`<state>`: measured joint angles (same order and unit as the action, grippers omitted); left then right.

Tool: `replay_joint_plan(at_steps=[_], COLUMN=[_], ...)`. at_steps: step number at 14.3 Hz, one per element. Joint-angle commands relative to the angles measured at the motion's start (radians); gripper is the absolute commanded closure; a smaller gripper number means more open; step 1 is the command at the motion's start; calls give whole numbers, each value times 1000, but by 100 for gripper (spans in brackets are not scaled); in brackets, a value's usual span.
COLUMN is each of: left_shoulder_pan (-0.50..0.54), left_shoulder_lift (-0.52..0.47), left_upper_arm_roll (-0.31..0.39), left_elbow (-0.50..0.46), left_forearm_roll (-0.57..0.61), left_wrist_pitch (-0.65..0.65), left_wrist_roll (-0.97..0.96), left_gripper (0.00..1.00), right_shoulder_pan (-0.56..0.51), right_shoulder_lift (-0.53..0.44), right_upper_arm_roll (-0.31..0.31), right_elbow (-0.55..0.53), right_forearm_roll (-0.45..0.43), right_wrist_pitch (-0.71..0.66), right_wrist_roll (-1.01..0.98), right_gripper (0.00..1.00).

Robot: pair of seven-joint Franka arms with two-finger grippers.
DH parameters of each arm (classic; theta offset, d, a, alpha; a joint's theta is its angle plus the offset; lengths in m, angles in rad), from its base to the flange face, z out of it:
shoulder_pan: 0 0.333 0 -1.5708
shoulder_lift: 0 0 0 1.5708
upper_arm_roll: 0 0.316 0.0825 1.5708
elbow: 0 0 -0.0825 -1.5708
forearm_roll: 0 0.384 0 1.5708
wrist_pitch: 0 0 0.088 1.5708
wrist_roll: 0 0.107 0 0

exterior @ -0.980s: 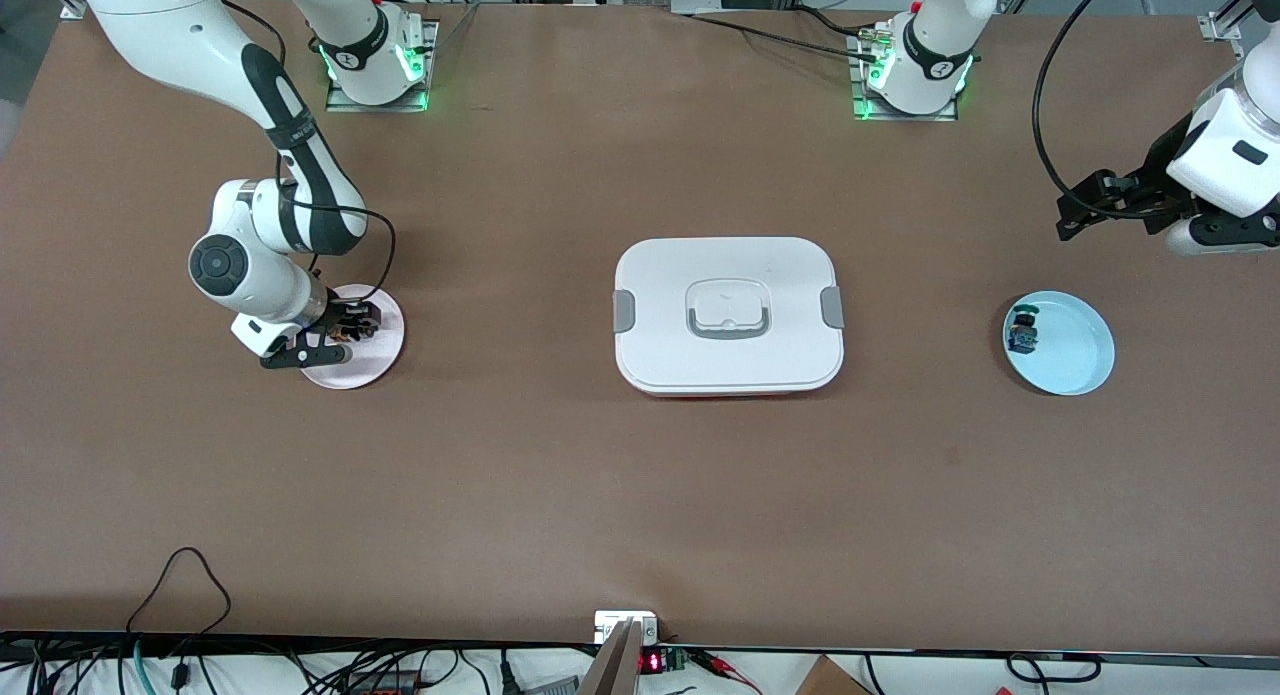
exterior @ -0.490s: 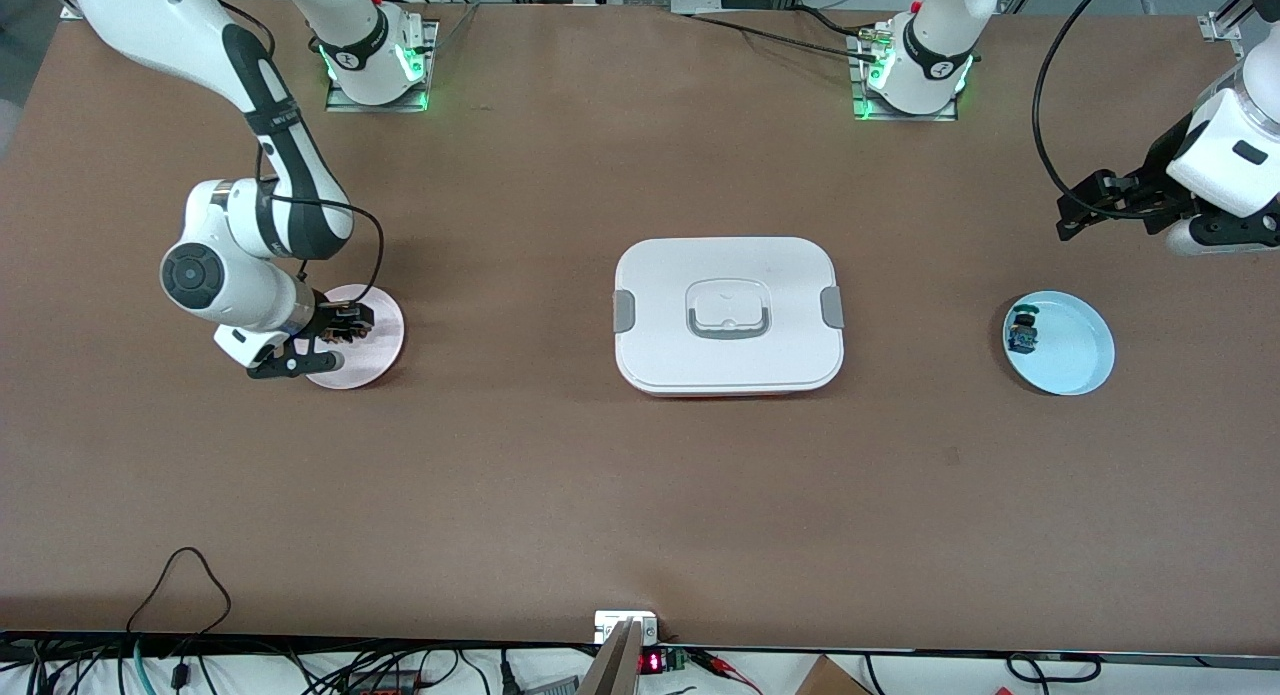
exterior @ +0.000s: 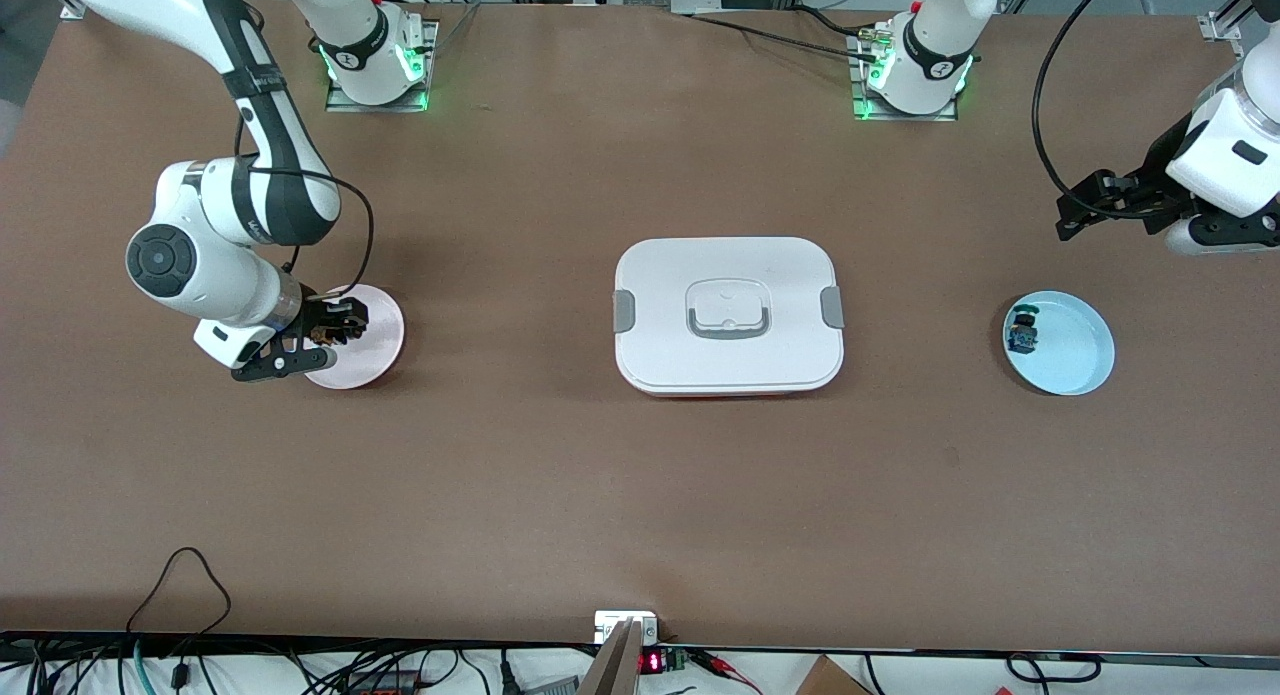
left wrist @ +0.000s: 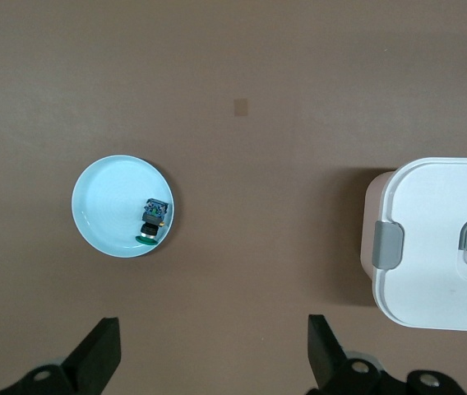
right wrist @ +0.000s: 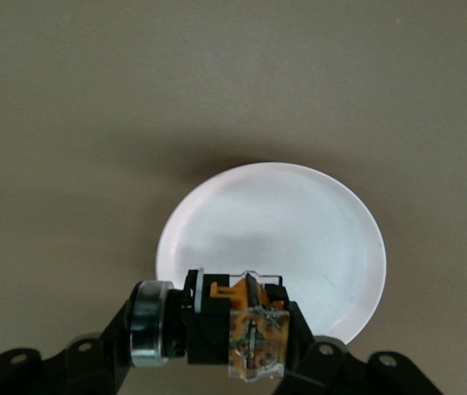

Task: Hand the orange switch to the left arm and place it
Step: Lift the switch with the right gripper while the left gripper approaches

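My right gripper (exterior: 335, 327) hangs low over the edge of the pink plate (exterior: 378, 337), shut on the orange switch (right wrist: 227, 323). The switch is a black body with an orange part, a metal ring at one end and a clear tan end, lying crosswise between the fingers. In the right wrist view the plate (right wrist: 299, 230) shows bare below it. The white box (exterior: 728, 315) with grey clips sits mid-table between the two plates. My left gripper (exterior: 1085, 210) waits open over bare table near the blue plate, holding nothing, and its wrist view shows the box's end (left wrist: 435, 247).
A light blue plate (exterior: 1078, 363) toward the left arm's end holds a small blue-and-green switch (exterior: 1022, 332). The left wrist view shows that plate (left wrist: 106, 216) and that switch (left wrist: 154, 220). Cables run along the table edge nearest the front camera.
My right arm has risen, lifting the switch up over the pink plate. The left arm has not moved.
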<state>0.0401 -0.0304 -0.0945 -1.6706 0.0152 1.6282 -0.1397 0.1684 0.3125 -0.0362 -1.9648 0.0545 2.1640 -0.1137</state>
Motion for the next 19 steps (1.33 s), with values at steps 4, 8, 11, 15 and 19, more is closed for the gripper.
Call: replay_joint_plan(at_steps=[4, 8, 11, 15, 19], left_shoulder_pan=[3, -2, -6, -8, -14], left_shoulder_lift=[12, 10, 9, 20, 61], left_upper_arm_roll=[-10, -14, -14, -14, -25], left_elbow=[25, 25, 26, 38, 57], left_forearm_roll=[20, 19, 12, -10, -62], left_wrist_pitch=[-16, -18, -18, -19, -112], left_wrist_roll=[3, -7, -9, -8, -6], left_gripper=[0, 0, 0, 0, 0], right_shoulder_pan=[17, 20, 20, 22, 26], right_shoulder_lift=[-50, -66, -69, -69, -59], right_upper_arm_roll=[50, 97, 159, 225, 228], right_elbow=[180, 236, 262, 262, 261], right_forearm_roll=[169, 251, 262, 268, 474], right_wrist_pitch=[-203, -211, -214, -211, -208], right_wrist_roll=[-78, -228, -383, -571, -893], right_gripper=[92, 96, 98, 99, 99])
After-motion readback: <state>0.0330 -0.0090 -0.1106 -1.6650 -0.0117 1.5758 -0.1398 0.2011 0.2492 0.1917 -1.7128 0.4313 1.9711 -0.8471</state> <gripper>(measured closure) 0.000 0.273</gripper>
